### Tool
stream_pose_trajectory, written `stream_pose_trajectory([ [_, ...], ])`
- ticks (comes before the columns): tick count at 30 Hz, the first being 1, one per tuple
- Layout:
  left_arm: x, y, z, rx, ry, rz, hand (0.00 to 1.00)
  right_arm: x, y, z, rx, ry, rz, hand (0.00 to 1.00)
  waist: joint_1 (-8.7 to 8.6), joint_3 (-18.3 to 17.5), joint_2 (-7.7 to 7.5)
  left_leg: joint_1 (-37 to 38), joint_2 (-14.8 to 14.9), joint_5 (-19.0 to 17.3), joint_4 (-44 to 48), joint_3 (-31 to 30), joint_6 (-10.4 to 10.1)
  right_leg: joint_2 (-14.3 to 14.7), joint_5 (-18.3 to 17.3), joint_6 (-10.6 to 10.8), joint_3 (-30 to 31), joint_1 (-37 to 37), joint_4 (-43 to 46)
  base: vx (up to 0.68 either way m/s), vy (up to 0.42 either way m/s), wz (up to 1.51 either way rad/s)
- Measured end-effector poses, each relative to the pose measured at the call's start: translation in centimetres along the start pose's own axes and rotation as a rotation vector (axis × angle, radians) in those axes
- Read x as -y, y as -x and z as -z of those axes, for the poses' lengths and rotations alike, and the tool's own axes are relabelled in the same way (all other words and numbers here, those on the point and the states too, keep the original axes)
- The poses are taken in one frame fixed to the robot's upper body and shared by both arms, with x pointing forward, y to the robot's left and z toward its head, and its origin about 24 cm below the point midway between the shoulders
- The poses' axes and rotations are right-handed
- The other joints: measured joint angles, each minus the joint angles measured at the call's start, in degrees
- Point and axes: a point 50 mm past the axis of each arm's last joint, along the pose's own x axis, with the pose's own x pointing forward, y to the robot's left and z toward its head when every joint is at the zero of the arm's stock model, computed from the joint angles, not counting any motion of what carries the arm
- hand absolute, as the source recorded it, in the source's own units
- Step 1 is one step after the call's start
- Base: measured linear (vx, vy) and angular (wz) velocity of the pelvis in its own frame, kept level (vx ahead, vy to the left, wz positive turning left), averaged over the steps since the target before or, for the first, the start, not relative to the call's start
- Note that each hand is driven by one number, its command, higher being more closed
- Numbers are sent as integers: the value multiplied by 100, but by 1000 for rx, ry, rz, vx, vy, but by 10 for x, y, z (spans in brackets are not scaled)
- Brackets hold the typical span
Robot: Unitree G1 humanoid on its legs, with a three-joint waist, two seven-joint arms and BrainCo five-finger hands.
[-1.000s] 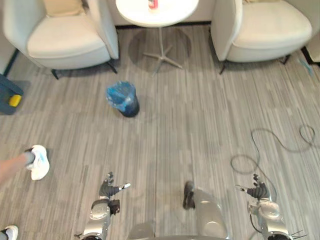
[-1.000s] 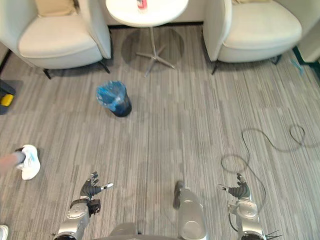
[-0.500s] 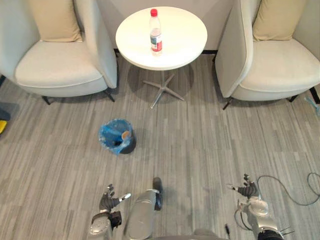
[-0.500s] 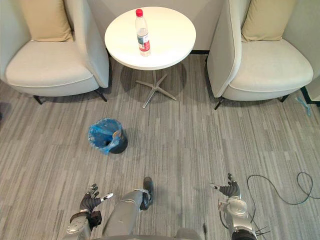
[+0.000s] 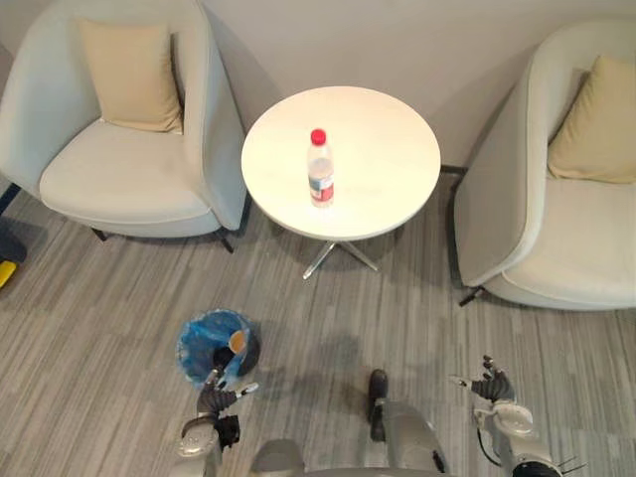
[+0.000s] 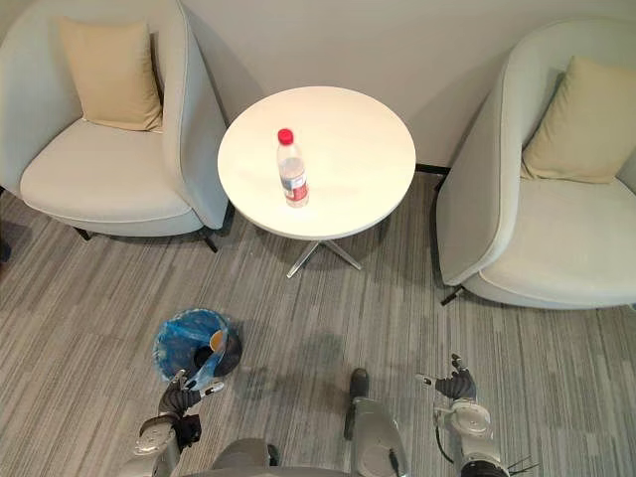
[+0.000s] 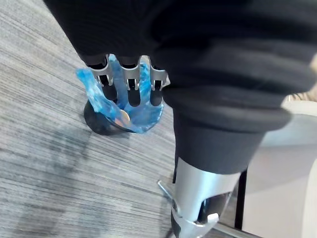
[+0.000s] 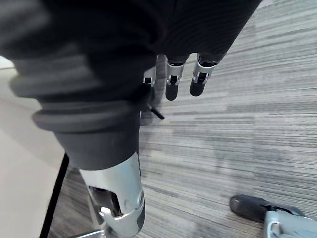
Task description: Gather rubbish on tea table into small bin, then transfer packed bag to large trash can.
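A round white tea table stands between two armchairs, and a clear plastic bottle with a red cap and red label stands upright on it. On the floor in front and to the left of the table's foot sits a small dark bin lined with a blue bag; a tan scrap lies inside. My left hand hangs open just in front of the bin, its fingers straight and holding nothing. Low on the right, my right hand is open and empty over the floor, fingers straight.
Pale armchairs with beige cushions flank the table, one on the left and one on the right. A wall runs behind them. The table rests on a thin metal star foot. A yellow item sits at the left edge.
The camera has moved forward: table, bottle and chairs now sit lower and nearer, and the bin is close to my left hand. The person's foot has left view. Both hands stay open.
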Motion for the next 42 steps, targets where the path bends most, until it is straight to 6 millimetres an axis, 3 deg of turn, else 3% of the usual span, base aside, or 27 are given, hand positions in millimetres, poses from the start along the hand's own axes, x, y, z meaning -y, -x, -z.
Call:
stream_pose_trajectory([
  [2, 8, 0, -1, 3, 17, 16, 0, 0, -2, -10, 38, -11, 3, 0, 2, 1, 5, -414, -116, -59, -874, 331, 89, -20, 0, 1, -29, 238, -274, 279, -64, 7],
  [4, 9, -1, -1, 2, 18, 18, 0, -2, -3, -13, 46, -18, -1, 0, -2, -4, 37, -484, -248, 58, -1893, 497, -10, -39, -29, 48, -34, 282, -320, 197, 50, -5],
  [5, 10, 0, 0, -2, 18, 19, 0, -1, -2, -10, 39, -16, 3, 0, -1, -35, 138, -427, -314, 716, -2733, 546, -51, 23, -132, 189, -27, 346, -301, 227, 116, -5],
  [6, 7, -1, -1, -4, 11, 13, 0, -3, -1, -6, 23, -21, 2, 0, 23, 0, 120, -320, -341, 907, -2831, 601, 271, 23, -243, 272, 24, 448, -253, 261, 130, -1],
  [9, 4, -1, -1, -4, -2, 7, 0, -2, 1, -3, 21, -9, 1, 0, 19, -36, -16, -195, -618, 705, -2867, 667, 386, -311, -634, 467, 88, 353, 193, 170, 103, 8],
  [11, 0, 1, 6, -25, -11, -1, 0, -7, -1, -11, 44, -4, -7, 0, -4, -27, -147, -66, -835, 208, -2632, 818, 425, -680, -1214, 724, 240, -40, 1355, 124, 131, -23],
  [14, -11, 4, 10, -47, -57, -13, 0, -17, 1, -23, 100, 13, -44, 0, -35, -31, -186, 96, -969, 39, -2489, 849, 525, -954, -1147, 990, 449, -569, 2760, 131, 62, -5],
  [16, -19, 2, 4, -27, -86, -27, 0, -23, 3, -35, 156, 15, -68, 0, -52, -50, -254, 183, -992, 16, -2514, 744, 565, -1010, -1172, 912, 476, -719, 3016, 154, 1, 23],
  [19, -21, 1, -2, 0, -90, -43, 0, -25, 8, -61, 289, 19, -77, 0, -146, -87, -314, 255, -1005, 60, -2690, 412, 494, -673, -1373, 738, 788, -771, 2209, 156, -87, 58],
  [20, -23, 1, -2, 3, -95, -46, 0, -26, 12, -73, 352, 22, -79, 0, -185, -114, -363, 238, -1061, 76, -2679, 271, 440, -530, -1159, 640, 1053, -774, 1486, 159, -140, 68],
  [21, -22, 1, -1, 0, -97, -44, 0, -25, 14, -76, 374, 23, -78, 0, -180, -122, -369, 223, -1115, 70, -2652, 156, 415, -527, -844, 575, 1068, -774, 1428, 226, -172, 78],
  [23, -6, 7, 12, -32, -66, -15, 0, -24, 20, -92, 455, 48, -81, 0, -124, -315, -90, 205, -992, 108, -2808, -107, 282, -403, -789, 494, 856, -587, 1095, 235, -166, 36],
  [25, -4, 11, 21, -55, -55, -12, 0, -35, 29, -111, 552, 75, -122, 0, -113, -391, 18, 249, -921, 191, -3084, -200, 147, -293, -696, 435, 727, -477, 818, 202, -134, 13],
  [30, 0, 14, 29, -80, -66, 2, 0, -53, 44, -129, 684, 142, -198, 0, -18, -433, 23, 545, -887, 377, -3583, -335, 29, -189, -560, 384, 532, -42, 223, 116, -63, 17],
  [38, 14, 17, 34, -87, -130, 72, 0, -91, 47, -160, 792, 222, -303, 0, 64, -484, 48, 541, -1042, 806, -4079, -744, 93, -306, -244, 405, 28, 304, -435, 28, 3, 34],
  [42, 19, 17, 32, -70, -131, 100, 0, -99, 37, -183, 812, 223, -270, 0, 313, -446, 118, 380, -1126, 1040, -4239, -1020, 72, -363, -197, 390, -291, 255, -474, -74, -1, 46],
])
